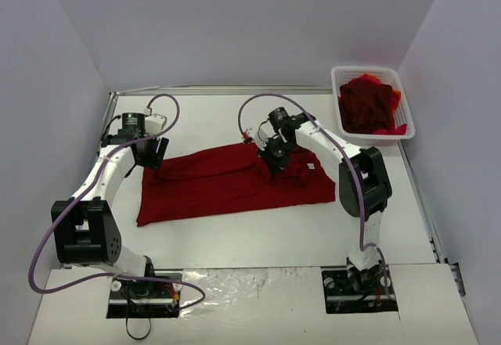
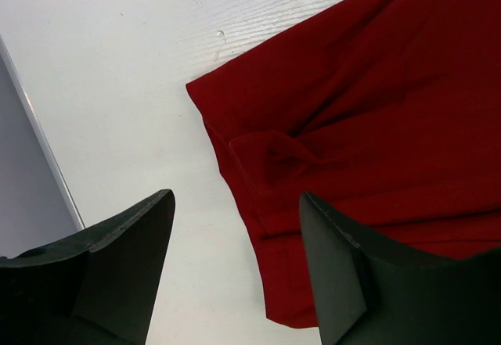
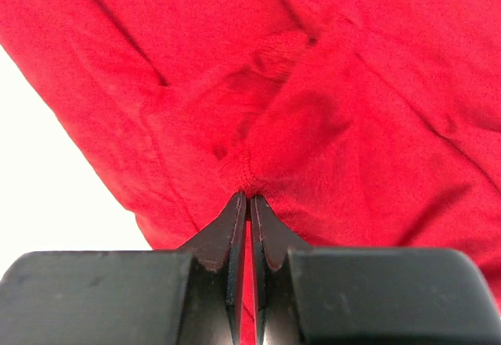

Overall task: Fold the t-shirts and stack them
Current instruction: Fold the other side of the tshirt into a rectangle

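Well, starting at the left, my left tool (image 1: 149, 152) stands open over the far left corner of the dark red t-shirt (image 1: 227, 179). That shirt lies spread on the white desk (image 1: 258, 235), stretched from left to right across the middle of it. From the left wrist camera my two dark fingers (image 2: 117, 267) are parted wide, one over bare desk (image 2: 117, 87) and the other over the dark red t-shirt (image 2: 376, 110). Between them I see its corner, with a small fold turned over near the edge. Nothing is caught in the fingers, and I cannot tell whether their tips touch the cloth. Further right along the shirt, its near edge runs at a slant and a few long creases cross it. On its right part, close to the far edge, my right tool (image 1: 274, 159) sits on the cloth. From the right wrist camera its fingers (image 3: 231, 231) are pressed together, and a pucker of the dark red t-shirt (image 3: 352, 87) gathers right at their tips, so I am pinching the shirt there. Wrinkles fan out from that spot. Farther right, at the far right corner of the desk and well apart from the spread shirt, stands a white mesh basket (image 1: 368, 70). It holds a heap of t-shirts (image 1: 364, 106), mostly dark red, with brighter red-orange cloth showing at its right side.
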Robot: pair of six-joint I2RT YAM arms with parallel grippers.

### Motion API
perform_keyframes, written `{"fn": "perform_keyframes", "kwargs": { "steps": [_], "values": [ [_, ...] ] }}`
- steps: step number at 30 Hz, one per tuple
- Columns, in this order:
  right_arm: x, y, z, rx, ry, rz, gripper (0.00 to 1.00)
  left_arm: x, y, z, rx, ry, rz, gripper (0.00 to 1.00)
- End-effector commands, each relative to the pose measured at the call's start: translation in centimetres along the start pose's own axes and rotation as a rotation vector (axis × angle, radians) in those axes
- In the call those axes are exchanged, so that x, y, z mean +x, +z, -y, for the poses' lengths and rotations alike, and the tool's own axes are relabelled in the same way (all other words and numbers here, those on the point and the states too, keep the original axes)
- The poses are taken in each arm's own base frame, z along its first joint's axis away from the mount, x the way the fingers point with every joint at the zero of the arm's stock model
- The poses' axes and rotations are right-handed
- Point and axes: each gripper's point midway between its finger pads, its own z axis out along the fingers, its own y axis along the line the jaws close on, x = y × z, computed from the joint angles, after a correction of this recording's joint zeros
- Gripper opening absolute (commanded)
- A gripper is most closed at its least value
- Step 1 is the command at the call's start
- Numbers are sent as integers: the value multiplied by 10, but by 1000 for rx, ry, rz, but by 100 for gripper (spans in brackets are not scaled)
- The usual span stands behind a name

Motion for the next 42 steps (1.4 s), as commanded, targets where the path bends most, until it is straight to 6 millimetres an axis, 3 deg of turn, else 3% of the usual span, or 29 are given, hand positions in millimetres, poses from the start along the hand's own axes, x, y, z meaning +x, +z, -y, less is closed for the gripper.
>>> {"fn": "perform_keyframes", "kwargs": {
  "steps": [1,13,17,19,21,23,26,30,35,42],
  "values": [
    [4,-13,-25,-26,-33,-35,0,-8,-10,0,3,7,38,63],
    [9,-8,-42,-66,-50,-65,0,-8,-9,1,8,7,37,63],
    [18,4,-47,-93,-50,-101,0,-7,-8,2,11,8,35,63],
    [21,9,-47,-101,-52,-112,13,-7,-8,2,12,7,33,63],
    [25,17,-45,-107,-48,-131,17,-7,-8,2,11,9,31,64],
    [26,22,-42,-114,-41,-137,30,-7,-8,2,12,9,32,63],
    [24,24,-41,-119,-35,-135,32,-7,-8,2,11,9,31,64],
    [12,11,-39,-99,-45,-96,35,-6,-7,3,13,9,29,63],
    [5,-21,-34,-21,-58,-52,37,-7,-7,3,16,9,31,64],
    [32,-43,-11,63,27,-53,38,-7,-8,3,14,9,32,63]
  ]
}}
